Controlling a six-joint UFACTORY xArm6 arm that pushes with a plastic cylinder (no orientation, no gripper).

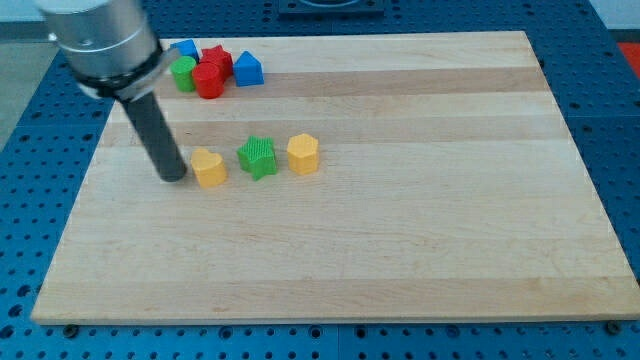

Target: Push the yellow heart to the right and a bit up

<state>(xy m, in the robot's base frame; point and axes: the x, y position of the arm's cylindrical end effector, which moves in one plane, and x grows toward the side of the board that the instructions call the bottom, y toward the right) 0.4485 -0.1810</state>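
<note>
The yellow heart point(209, 167) lies on the wooden board point(400, 230) left of centre. My tip point(174, 177) rests on the board just to the heart's left, very close to it or touching; I cannot tell which. A green star point(258, 157) lies right of the heart, with a small gap. A yellow hexagon point(303, 153) lies right of the star.
A cluster sits at the board's top left: a blue block point(186, 48), a green block point(183, 73), a red star point(216, 58), a red cylinder point(209, 80) and a blue house-shaped block point(248, 69). The arm's body point(100, 40) hangs over the top left corner.
</note>
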